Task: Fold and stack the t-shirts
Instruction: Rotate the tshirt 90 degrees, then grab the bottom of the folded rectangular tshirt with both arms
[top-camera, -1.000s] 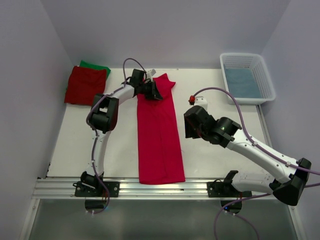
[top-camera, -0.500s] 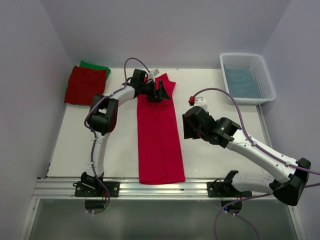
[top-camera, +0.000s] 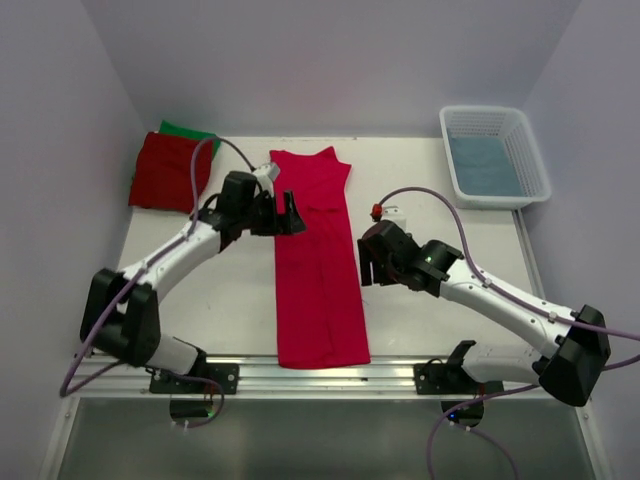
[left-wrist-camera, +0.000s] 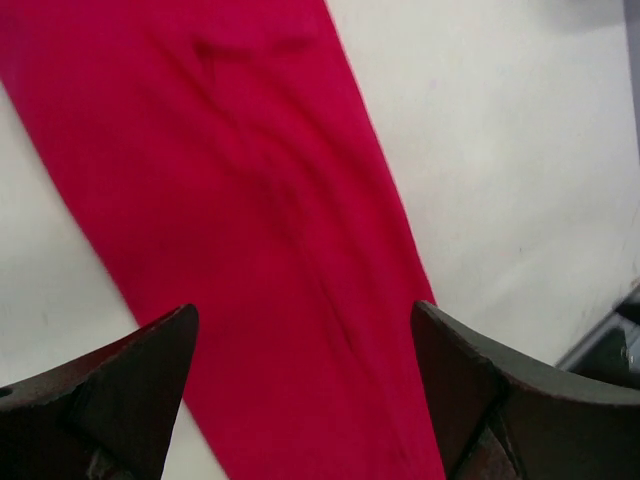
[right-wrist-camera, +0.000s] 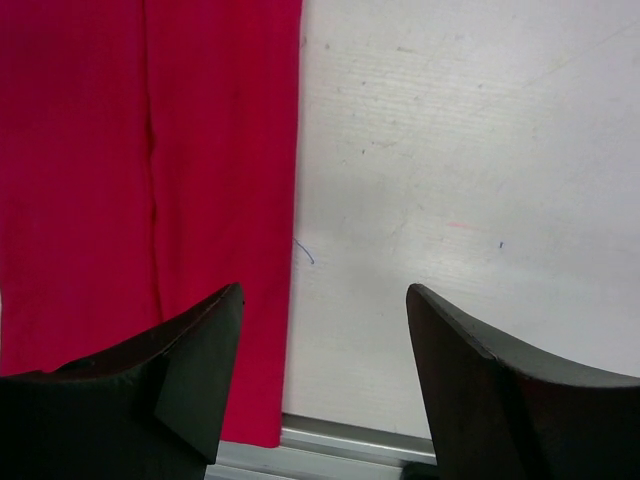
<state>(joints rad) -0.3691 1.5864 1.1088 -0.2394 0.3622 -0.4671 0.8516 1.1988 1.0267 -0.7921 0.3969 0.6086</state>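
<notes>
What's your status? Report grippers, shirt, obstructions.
Left gripper open, empty, over pink shirt. Right gripper open, empty, at its right edge. Shirt flat in a long strip, not yet stacked. Nothing in the way.

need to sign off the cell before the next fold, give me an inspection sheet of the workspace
surface: white table, faint scuff marks
job's things: crimson-pink t-shirt folded into a long strip mid-table; dark red t-shirt folded atop green t-shirt, far left
clutter: white basket far right, blue cloth inside
hands: left hand open over the strip; right hand open over its right edge; nothing held
cables: purple cables loop off both arms
surroundings: pale walls; metal rail at near edge
</notes>
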